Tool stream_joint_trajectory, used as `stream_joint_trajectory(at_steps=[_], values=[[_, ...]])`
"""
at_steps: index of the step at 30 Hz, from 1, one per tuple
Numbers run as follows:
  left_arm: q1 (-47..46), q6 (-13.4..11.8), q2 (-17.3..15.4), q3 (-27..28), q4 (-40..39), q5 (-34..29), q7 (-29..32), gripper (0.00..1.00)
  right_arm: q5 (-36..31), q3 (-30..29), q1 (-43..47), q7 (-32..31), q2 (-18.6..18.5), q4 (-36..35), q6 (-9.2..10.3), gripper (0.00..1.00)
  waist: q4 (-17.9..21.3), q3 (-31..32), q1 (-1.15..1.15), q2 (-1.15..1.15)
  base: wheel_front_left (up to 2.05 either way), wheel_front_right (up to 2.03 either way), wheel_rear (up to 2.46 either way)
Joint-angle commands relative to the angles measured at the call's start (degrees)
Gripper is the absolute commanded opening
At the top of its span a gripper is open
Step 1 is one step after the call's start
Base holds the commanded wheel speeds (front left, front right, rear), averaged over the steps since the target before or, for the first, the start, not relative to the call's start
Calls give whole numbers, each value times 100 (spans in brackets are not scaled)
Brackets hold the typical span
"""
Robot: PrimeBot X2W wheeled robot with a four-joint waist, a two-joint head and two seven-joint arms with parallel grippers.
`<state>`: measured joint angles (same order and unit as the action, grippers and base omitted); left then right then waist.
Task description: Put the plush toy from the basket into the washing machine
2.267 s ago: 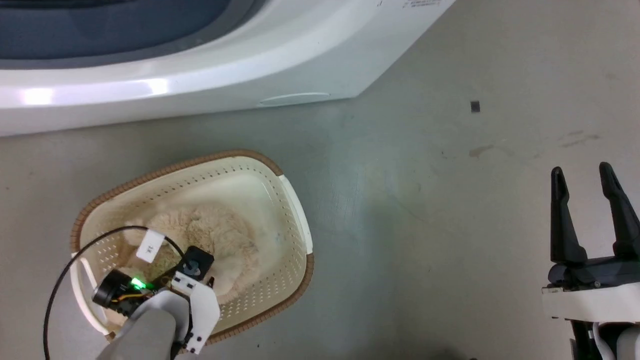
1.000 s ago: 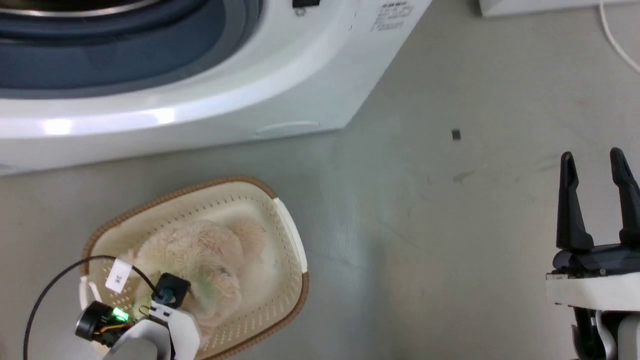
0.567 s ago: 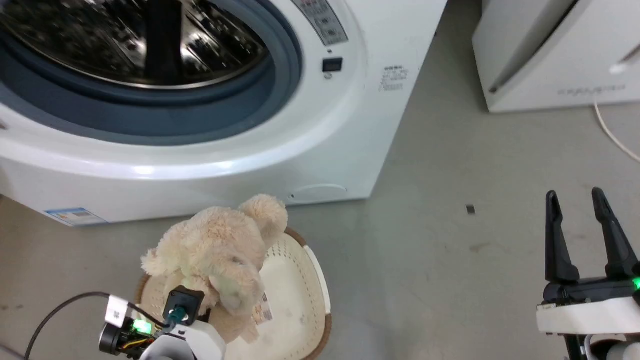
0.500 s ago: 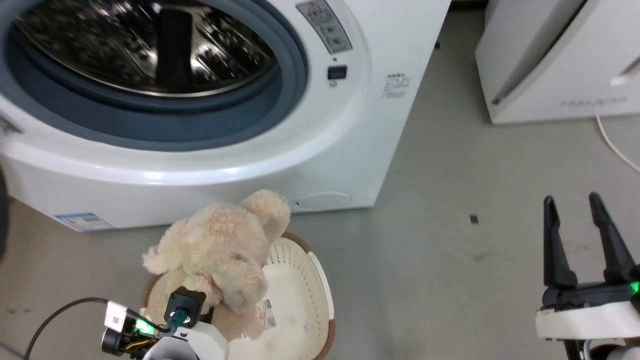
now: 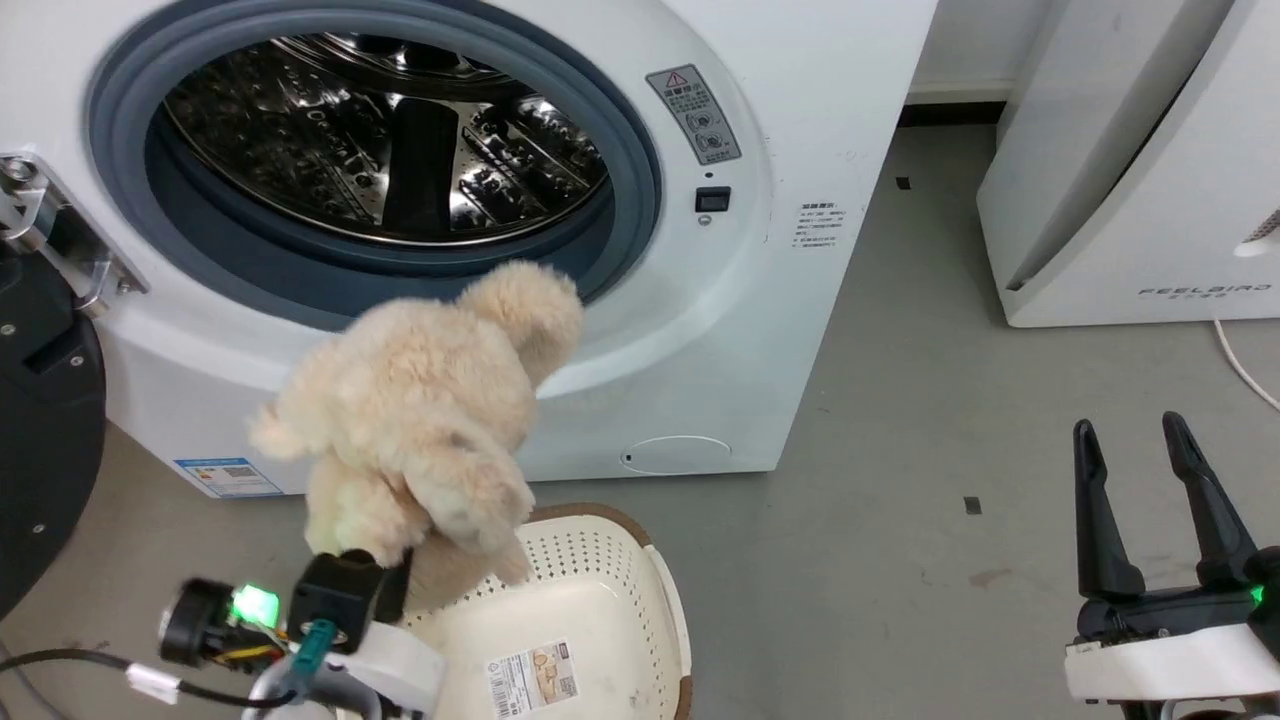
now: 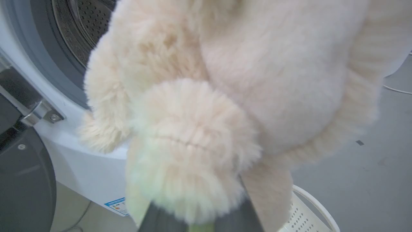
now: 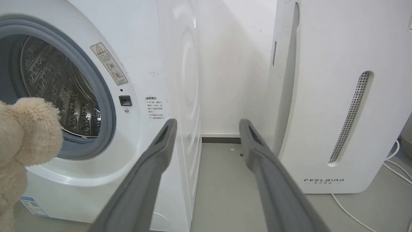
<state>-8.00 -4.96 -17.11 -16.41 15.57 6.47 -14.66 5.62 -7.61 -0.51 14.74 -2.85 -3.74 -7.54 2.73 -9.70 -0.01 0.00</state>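
The left claw [image 5: 372, 588] is closed on the lower end of the plush toy [image 5: 430, 420], its dark fingers [image 6: 151, 222] pressed into the fur on both sides of one shaggy limb; the cream-beige toy hangs in the air above the basket [image 5: 625, 560], clear of its rim, with its upper end in front of the lower edge of the washing machine [image 5: 800, 320] porthole; it is outside the grey gasket [image 5: 640, 190] and not inside the steel drum [image 5: 400, 150]. The black-framed door [image 5: 45, 440] stands swung open at the left of the head view; the basket sits on the grey floor [image 5: 900, 420] just before the washer, with a product label [image 5: 535, 678] on its bottom. The right claw [image 5: 1127, 428] is well apart to the right, over bare floor, its two fingers spread and holding nothing; in its own wrist view they point between the washer and the white FEELBIRD appliance [image 5: 1130, 200]; a white cable [image 5: 1245, 365] runs on the floor beside that appliance.
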Motion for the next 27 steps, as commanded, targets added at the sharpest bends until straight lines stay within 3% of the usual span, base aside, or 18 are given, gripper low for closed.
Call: stream_joint_trajectory(at_steps=[1, 9, 19, 27], values=[[25, -42, -65, 42, -215, -75, -33, 0, 40, -3, 66, 26, -3, -27, 5, 100, 24, -37, 1, 0, 0, 0, 0], [-365, -71, -603, 374, -948, -268, 6, 0, 169, -95, -60, 26, -3, -236, 5, 100, 262, -476, 1, 0, 0, 0, 0], [-2178, 506, -1545, 735, -1197, -271, 974, 0, 393, 23, -364, 26, -3, -618, 5, 100, 707, -1594, 1, 0, 0, 0, 0], [-3943, 1062, -2176, 543, -550, -421, 1441, 0, 497, 7, -642, 26, -3, -792, 5, 100, 964, -2484, 1, 0, 0, 0, 0]])
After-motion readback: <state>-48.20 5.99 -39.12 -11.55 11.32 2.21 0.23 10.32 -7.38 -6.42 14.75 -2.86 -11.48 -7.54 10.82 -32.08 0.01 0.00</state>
